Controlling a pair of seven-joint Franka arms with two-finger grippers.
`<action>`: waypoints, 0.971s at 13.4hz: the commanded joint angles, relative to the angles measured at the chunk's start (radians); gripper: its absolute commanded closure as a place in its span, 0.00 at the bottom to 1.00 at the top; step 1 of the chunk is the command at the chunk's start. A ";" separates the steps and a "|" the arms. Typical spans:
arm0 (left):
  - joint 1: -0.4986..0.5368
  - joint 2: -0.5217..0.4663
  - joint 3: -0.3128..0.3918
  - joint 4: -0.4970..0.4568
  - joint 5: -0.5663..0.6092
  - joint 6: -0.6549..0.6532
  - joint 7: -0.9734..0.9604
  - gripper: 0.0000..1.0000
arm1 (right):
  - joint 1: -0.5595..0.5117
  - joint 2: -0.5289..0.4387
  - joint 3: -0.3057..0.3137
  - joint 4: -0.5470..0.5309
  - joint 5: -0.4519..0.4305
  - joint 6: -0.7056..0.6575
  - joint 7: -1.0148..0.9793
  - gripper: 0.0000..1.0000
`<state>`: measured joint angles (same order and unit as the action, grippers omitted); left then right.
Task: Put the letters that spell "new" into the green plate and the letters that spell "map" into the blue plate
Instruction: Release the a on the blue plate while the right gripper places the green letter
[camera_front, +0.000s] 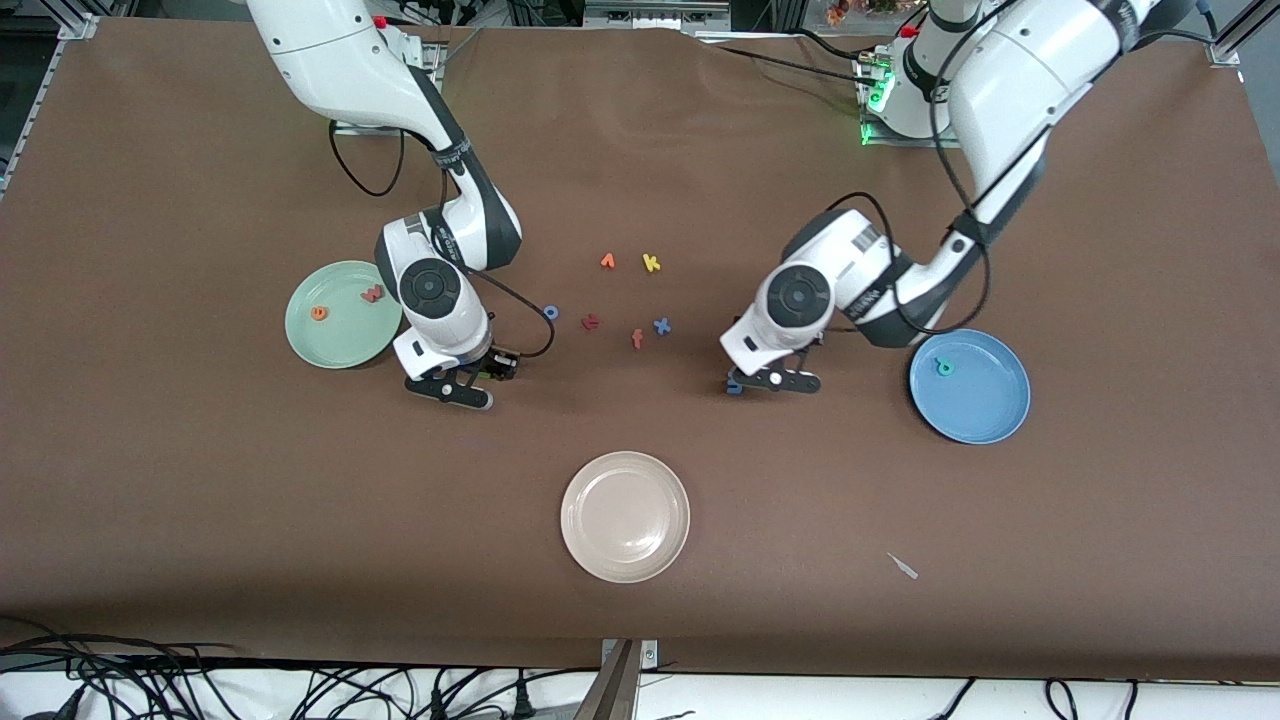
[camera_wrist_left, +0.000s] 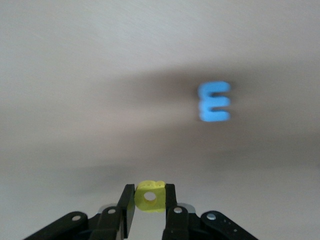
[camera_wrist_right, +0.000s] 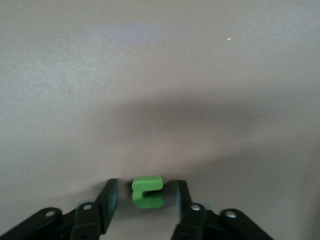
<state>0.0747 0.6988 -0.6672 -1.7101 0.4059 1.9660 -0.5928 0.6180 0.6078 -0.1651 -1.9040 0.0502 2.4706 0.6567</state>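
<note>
The brown table (camera_front: 200, 480) carries three round shallow-rimmed plates. The beige plate (camera_front: 625, 515) lies nearest the front camera, at the middle. The pale mint-green plate (camera_front: 340, 340) sits toward the right arm's end, with the orange foam e (camera_front: 319, 313) and the salmon-red foam w (camera_front: 372, 293) lying in it, apart from each other. The mid-blue plate (camera_front: 985, 400) sits toward the left arm's end and has the teal foam p (camera_front: 943, 367) in it, near its rim.

The right gripper (camera_front: 450, 388) is low at the table just beside the green plate. Its fingers (camera_wrist_right: 110, 197) stand on either side of the green foam n (camera_wrist_right: 147, 191), with a small gap on each side, so they are not clamped on it. The letter lies flat on the table.

The left gripper (camera_front: 775, 380) hangs low over the table between the blue plate and the middle, clenched on the yellow foam a (camera_wrist_left: 150, 195). The blue foam m (camera_front: 735, 385) lies on the table just beside it.

Loose at the middle are an orange foam v (camera_front: 607, 261), a yellow foam k (camera_front: 651, 263), a blue foam x (camera_front: 661, 325) and a salmon foam f (camera_front: 637, 338).
</note>
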 joint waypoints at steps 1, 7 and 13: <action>0.094 -0.007 -0.008 0.017 -0.026 -0.076 0.187 0.87 | 0.003 0.000 0.001 -0.012 0.019 0.008 -0.019 0.62; 0.318 -0.035 0.011 0.020 0.014 -0.159 0.607 0.86 | -0.004 -0.045 -0.014 -0.006 0.019 -0.011 -0.026 0.80; 0.389 -0.001 0.015 0.015 0.143 -0.154 0.763 0.16 | -0.004 -0.241 -0.175 -0.045 0.017 -0.329 -0.196 0.80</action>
<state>0.4763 0.6925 -0.6502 -1.6927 0.5101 1.8226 0.1312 0.6156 0.4561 -0.2911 -1.8903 0.0547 2.2097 0.5522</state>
